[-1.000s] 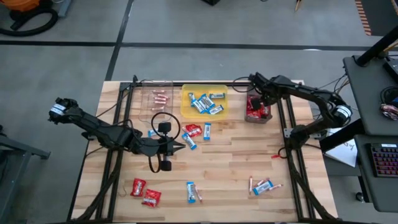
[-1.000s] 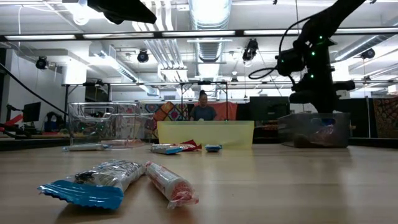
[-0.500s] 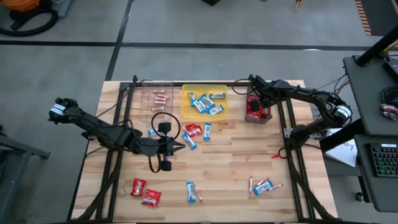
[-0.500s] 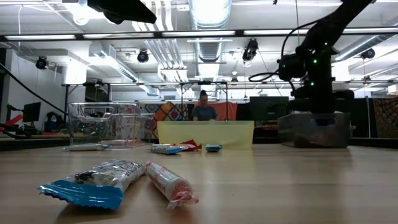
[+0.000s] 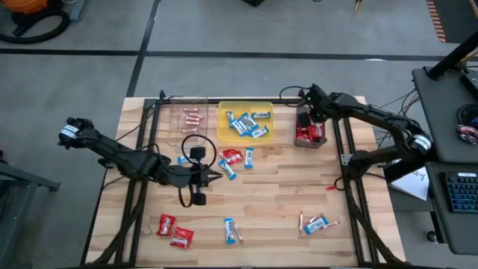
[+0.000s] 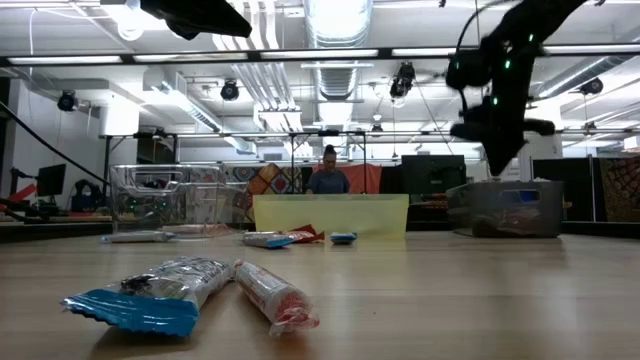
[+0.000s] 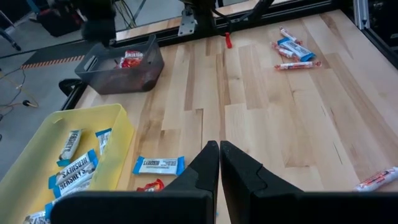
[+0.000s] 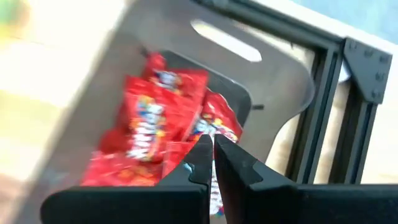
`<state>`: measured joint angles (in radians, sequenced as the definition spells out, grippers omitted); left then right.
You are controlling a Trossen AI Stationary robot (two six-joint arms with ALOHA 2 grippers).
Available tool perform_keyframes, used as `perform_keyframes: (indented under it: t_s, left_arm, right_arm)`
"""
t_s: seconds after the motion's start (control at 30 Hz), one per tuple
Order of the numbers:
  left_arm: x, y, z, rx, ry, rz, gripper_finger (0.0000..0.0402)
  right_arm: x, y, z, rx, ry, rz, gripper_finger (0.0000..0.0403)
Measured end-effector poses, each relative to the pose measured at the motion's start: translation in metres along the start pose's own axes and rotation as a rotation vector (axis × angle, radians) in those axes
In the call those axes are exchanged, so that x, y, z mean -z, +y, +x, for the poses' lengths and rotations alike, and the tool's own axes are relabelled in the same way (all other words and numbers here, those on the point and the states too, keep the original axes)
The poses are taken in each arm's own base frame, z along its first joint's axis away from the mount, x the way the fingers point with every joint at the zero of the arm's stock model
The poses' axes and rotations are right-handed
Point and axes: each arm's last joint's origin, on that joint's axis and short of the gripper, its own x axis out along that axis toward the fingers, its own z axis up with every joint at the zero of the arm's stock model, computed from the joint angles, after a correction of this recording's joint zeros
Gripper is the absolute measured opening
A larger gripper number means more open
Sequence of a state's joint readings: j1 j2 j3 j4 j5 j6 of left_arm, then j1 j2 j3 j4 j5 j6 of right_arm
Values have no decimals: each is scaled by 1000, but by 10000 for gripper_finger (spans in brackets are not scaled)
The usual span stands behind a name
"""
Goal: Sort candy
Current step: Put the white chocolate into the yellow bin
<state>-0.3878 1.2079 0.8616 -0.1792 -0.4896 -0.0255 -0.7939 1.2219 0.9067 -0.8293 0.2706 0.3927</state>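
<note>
While your right gripper (image 8: 212, 163) hangs above the dark tray (image 5: 311, 135) at the desk's (image 5: 276, 202) far right, its jaws sit together with nothing between them. Red packets (image 8: 155, 130) lie heaped inside that tray, right under the fingertips. Your left gripper (image 7: 219, 163) waits high over the middle of the desk, jaws likewise closed and empty, pointing past a blue-and-white bar (image 7: 159, 165) that lies just beside the yellow tray (image 5: 224, 131). More blue-and-white bars (image 5: 245, 124) fill that yellow tray, and thin pinkish sticks (image 5: 193, 117) rest in the clear tray (image 5: 173, 125). Loose candy is scattered across the desk: two red packets (image 5: 174, 230) near the front left, a mixed cluster (image 5: 317, 223) front right.
</note>
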Motion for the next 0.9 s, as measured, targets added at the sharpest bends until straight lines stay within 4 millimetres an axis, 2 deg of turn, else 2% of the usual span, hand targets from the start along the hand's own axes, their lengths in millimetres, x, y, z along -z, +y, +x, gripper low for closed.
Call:
perform_keyframes:
  t_s: [0.13,0.23,0.37,0.47,0.63,0.8,0.9]
  left_arm:
    - [0,0,0,0,0,-29,0]
    - [0,0,0,0,0,-57,0]
    - [0,0,0,0,0,-88,0]
    - [0,0,0,0,0,-104,0]
    - [0,0,0,1,-4,-121,0]
    - [-1,0,0,3,-14,-127,0]
    - [-2,0,0,3,-18,-129,0]
  right_arm:
    - [3,10,-38,-98,-85,-30,12]
    - [11,23,-66,-240,-141,-68,12]
    - [28,44,-99,-433,-164,-175,12]
    - [46,60,-116,-540,-157,-288,12]
    - [77,84,-130,-658,-173,-471,12]
    - [105,107,-131,-794,-256,-562,12]
    - [123,114,-129,-862,-283,-719,12]
